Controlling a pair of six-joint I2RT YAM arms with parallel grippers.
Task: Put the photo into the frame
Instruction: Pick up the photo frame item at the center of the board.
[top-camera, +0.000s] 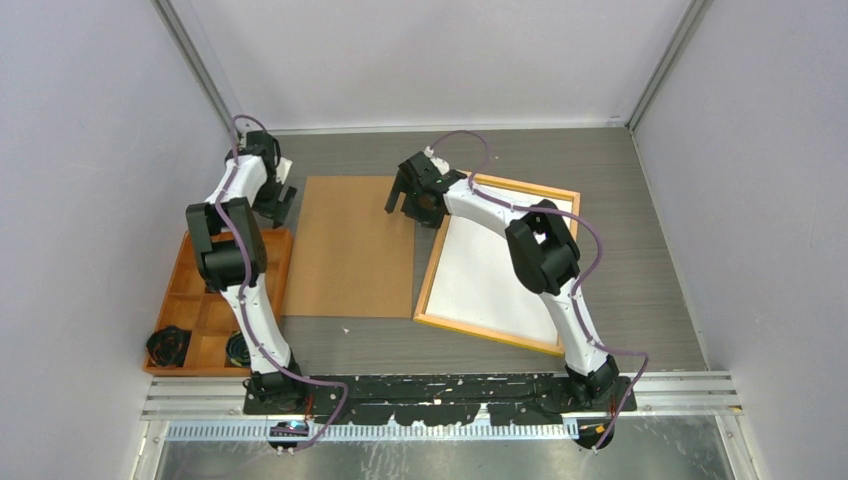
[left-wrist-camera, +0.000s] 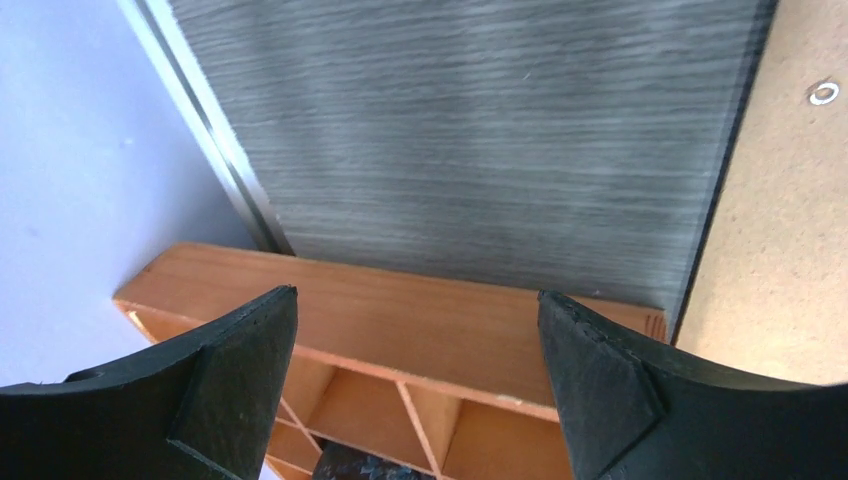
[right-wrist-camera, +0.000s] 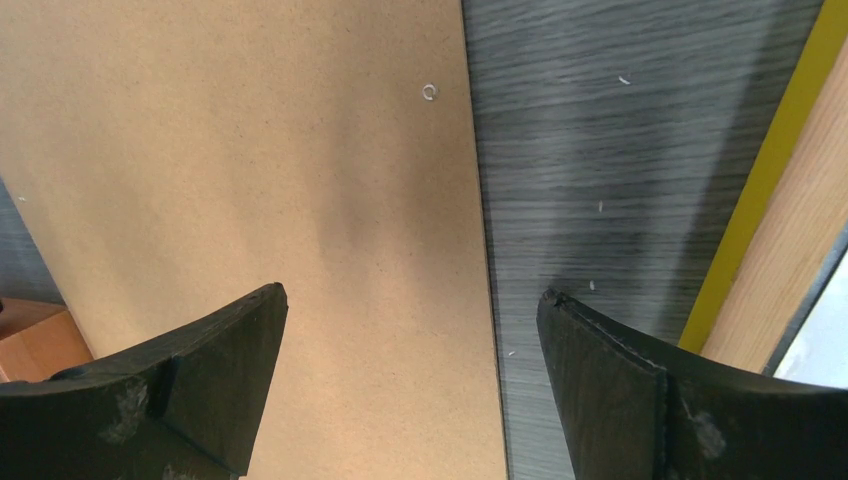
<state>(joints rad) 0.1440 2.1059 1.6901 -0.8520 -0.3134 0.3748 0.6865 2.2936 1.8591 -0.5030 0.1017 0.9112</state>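
Observation:
The frame (top-camera: 480, 333) lies face down at the right of the table, its light wood back edges up. The photo (top-camera: 480, 280) lies inside it, plain white back up. The brown backing board (top-camera: 350, 245) lies apart to the frame's left. My right gripper (top-camera: 403, 200) is open and empty above the board's far right edge; the right wrist view shows the gripper (right-wrist-camera: 412, 290), the board (right-wrist-camera: 250, 170), the frame's yellow edge (right-wrist-camera: 770, 180) and a corner of the photo (right-wrist-camera: 825, 350). My left gripper (top-camera: 283, 205) is open and empty (left-wrist-camera: 417, 293) over the orange tray's far wall.
An orange compartment tray (top-camera: 215, 315) stands at the left, seen close in the left wrist view (left-wrist-camera: 400, 320), with black items (top-camera: 168, 345) in its near compartments. The backing board's edge (left-wrist-camera: 790, 230) lies right of the left gripper. White walls enclose the table.

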